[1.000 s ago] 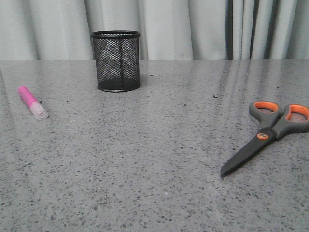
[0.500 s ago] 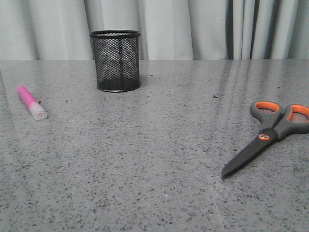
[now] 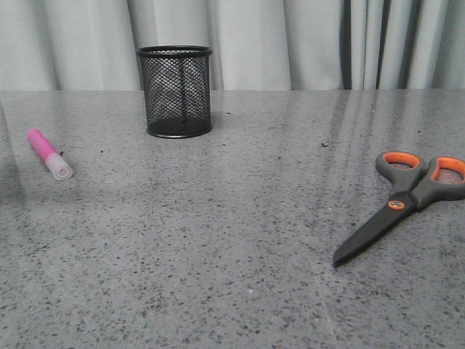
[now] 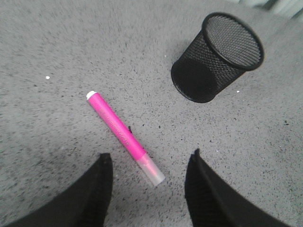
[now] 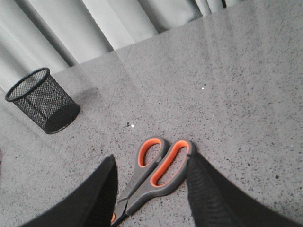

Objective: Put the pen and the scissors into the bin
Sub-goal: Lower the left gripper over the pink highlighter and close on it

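The pink pen [image 3: 49, 153] with a whitish cap lies at the table's far left; it also shows in the left wrist view [image 4: 124, 136]. My left gripper [image 4: 149, 161] is open above it, the capped end between the fingers. The black mesh bin [image 3: 175, 91] stands upright at the back left, also in the left wrist view [image 4: 216, 56] and the right wrist view [image 5: 42, 100]. The scissors [image 3: 404, 199] lie closed at the right. My right gripper [image 5: 151, 163] is open over their handles [image 5: 158, 168]. Neither gripper shows in the front view.
The grey speckled table [image 3: 232, 240] ends at the back against a pale pleated curtain [image 3: 290, 43]. A small dark speck [image 3: 324, 145] lies mid-table right.
The pen, bin and scissors stay where they were. A faint shadow has appeared at the left edge of the front view.
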### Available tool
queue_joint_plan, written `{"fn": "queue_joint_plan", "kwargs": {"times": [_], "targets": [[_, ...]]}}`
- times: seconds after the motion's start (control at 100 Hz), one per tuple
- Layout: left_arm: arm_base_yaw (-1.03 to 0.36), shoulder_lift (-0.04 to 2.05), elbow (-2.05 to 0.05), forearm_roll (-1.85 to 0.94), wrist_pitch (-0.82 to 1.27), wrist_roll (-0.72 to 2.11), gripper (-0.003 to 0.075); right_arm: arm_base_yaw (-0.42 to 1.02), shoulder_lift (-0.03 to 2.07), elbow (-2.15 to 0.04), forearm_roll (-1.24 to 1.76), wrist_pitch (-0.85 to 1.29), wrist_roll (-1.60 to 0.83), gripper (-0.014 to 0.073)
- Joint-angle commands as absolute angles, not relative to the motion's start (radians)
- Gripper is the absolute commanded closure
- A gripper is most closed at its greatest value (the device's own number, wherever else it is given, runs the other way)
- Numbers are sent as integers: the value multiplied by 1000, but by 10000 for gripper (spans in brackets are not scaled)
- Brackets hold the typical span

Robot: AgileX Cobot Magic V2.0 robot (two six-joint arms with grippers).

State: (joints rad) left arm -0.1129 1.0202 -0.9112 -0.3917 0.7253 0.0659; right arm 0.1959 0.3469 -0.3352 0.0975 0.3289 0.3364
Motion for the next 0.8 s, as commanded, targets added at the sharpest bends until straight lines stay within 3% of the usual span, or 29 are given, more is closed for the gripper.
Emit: {"fn": "queue_joint_plan", "kwargs": {"times": [0.0,0.26,0.79], "targets": [[-121,1140,-1053,-407,761,26,404,203,386,-375,84,257,333,284],[-121,1408,-1189,-409,801,-111,402,205,388,-375,84,257,333,284],[-184,1593,-1189,-349,747,-235,404,205,388,-375,84,259,333,285]]}}
